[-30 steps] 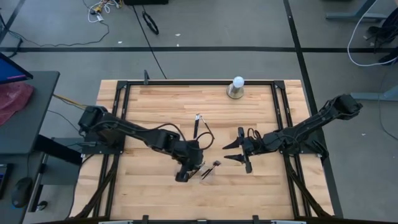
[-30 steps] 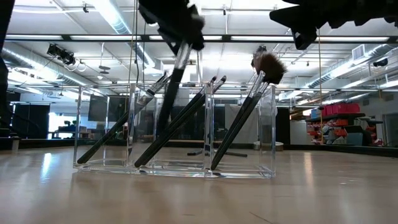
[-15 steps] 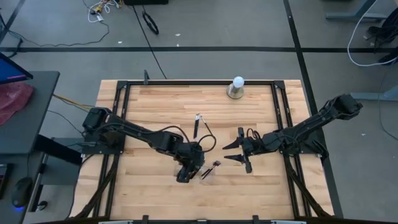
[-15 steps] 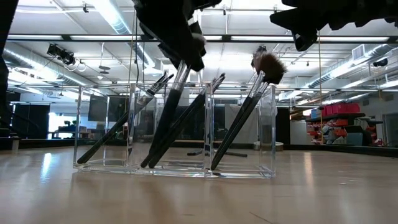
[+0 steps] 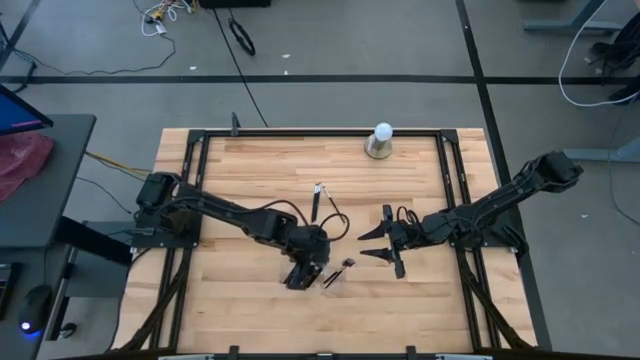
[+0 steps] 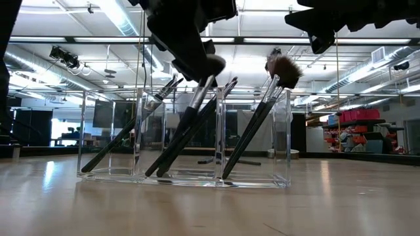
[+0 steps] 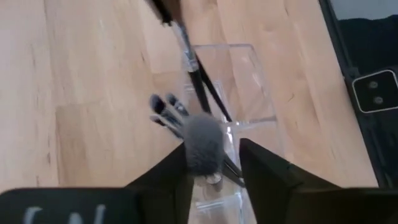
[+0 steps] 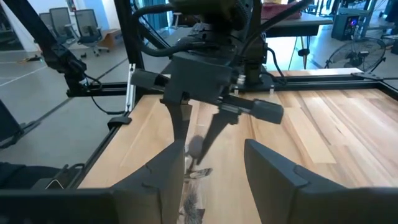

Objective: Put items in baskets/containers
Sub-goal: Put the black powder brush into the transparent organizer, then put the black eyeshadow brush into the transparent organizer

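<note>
Table (image 5: 250,165): pale wood in a black frame, carrying everything below.

Left gripper (image 7: 214,163): poised directly over the clear tray (image 6: 184,134), fingers parted, with a grey-tufted brush (image 7: 203,144) standing loose between them. Step in hand, by my reading: the release of that brush into the tray's middle compartment. The next move calls for a straight lift clear of the tuft so the fingers do not drag it back out.

Right gripper (image 5: 380,243): waits just beside the tray, fingers spread, holding nothing.

Clear tray: three compartments (seen level from the table top), brushes leaning in each; a large brown-tufted brush (image 6: 281,71) occupies the right-hand one.

Spare brushes (image 5: 318,200): lying on the wood near the tray, not yet collected.

Change from a second ago: the grey-tufted brush hung steeper and clamped above the tray; it now leans deeper, base on the floor of the compartment, and the left fingers have eased apart.
</note>
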`<state>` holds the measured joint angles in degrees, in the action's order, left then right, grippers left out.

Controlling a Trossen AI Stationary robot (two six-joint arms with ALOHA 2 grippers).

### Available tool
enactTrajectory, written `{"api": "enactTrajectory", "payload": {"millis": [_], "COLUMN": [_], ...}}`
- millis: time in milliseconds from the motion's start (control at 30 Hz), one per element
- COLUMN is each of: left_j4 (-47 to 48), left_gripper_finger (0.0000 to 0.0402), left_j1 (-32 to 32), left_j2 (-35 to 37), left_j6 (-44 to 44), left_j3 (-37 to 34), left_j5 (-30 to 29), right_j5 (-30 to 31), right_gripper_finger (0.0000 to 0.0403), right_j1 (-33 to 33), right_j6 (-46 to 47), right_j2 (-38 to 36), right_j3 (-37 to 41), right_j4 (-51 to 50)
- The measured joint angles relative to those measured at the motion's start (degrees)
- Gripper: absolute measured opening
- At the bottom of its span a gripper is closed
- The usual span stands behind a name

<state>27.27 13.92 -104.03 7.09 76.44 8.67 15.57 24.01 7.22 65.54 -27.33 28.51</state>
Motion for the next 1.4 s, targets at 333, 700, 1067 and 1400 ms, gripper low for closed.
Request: {"api": "enactTrajectory", "payload": {"millis": [333,700,1067,1400], "left_j4": [1.8,16.4,21.6,-13.0], "left_gripper_finger": [0.0189,0.0182,0.0181,0.0181], "left_j1": [-2.1,-1.2,-10.4,-27.0], "left_j2": [4.4,17.4,20.5,30.0], "left_j6": [-0.2,-3.0,-8.4,-8.9], "left_j3": [0.0,0.1,-2.3,-33.8], "left_j5": [2.6,-10.5,-14.9,-9.4], "right_j5": [0.0,3.3,16.4,19.9], "right_gripper_finger": [0.0167,0.0167,0.0167,0.0167], "right_j1": [0.0,0.0,-3.6,-13.4], "right_j6": [0.0,0.5,5.9,22.3], "right_j2": [0.0,1.0,10.5,11.7], "right_j3": [0.0,0.0,0.1,0.1], "right_j4": [-0.3,-2.1,-3.4,-14.4]}}
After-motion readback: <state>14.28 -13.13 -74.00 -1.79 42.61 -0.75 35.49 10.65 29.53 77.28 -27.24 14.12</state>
